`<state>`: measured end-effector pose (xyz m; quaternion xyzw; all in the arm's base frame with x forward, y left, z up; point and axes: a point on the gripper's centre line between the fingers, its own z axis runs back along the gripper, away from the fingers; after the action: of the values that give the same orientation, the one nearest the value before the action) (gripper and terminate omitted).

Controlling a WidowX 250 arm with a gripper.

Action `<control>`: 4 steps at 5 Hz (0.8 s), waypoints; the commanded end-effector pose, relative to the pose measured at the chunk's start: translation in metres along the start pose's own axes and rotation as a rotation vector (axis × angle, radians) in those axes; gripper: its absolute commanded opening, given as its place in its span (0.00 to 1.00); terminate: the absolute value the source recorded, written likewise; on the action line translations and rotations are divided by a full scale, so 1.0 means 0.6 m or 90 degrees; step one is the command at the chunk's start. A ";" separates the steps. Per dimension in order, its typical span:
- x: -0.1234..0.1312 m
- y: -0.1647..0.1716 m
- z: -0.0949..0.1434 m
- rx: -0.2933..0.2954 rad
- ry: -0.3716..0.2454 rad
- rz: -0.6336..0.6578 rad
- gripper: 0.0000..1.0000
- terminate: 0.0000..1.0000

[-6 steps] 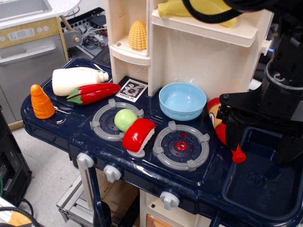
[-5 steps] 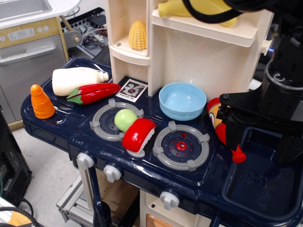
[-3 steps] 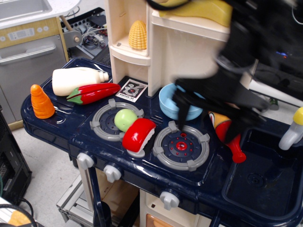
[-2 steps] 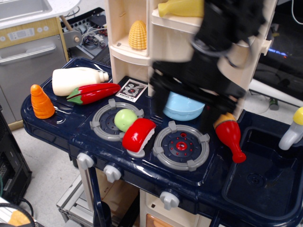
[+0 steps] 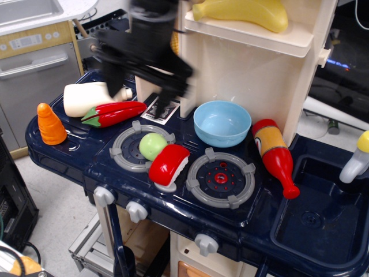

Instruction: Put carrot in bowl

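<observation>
Blurred end effector (image 5: 138, 86) above chili pepper (image 5: 113, 113)

Bright, even light from overhead, shadows soft under the toys. The black robot gripper (image 5: 144, 55) is heavily smeared with motion blur, jaws unreadable. Everything else stays sharp: small white glints on the glossy red ketchup bottle (image 5: 275, 154) and the dark blue plastic countertop (image 5: 69, 151).

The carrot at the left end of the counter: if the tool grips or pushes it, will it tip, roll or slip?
The carrot stands upright on its wide base, so a low push would probably slide it and a high one tip it. Once on its side, a cone likely rolls in a curve. The tapered, glossy body may squeeze upward out of the tool, though the ridged tiers should help.
</observation>
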<state>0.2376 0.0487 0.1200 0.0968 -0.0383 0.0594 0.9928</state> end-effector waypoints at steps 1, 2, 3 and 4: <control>0.009 0.149 -0.031 -0.055 -0.034 -0.010 1.00 0.00; 0.006 0.197 -0.076 -0.081 -0.051 -0.021 1.00 0.00; 0.005 0.195 -0.105 -0.107 -0.058 -0.024 1.00 0.00; 0.002 0.190 -0.118 -0.114 -0.067 -0.025 1.00 0.00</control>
<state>0.2255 0.1699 0.0628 0.0022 -0.0854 0.0398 0.9955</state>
